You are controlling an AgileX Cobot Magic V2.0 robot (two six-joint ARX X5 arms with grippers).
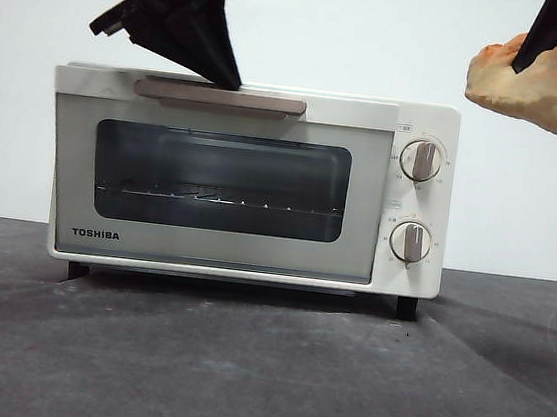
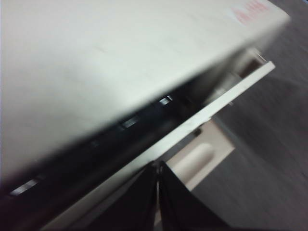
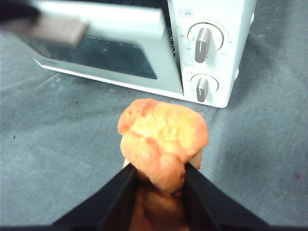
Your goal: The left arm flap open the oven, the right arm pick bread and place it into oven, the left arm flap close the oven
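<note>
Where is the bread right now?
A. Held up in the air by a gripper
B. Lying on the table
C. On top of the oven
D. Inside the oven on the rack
A: the bread sits pinched in the right gripper, raised beside the oven.

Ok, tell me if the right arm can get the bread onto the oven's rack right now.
Probably not yet: the oven door is barely cracked open, so the bread in the right pincer has no way in.
</note>
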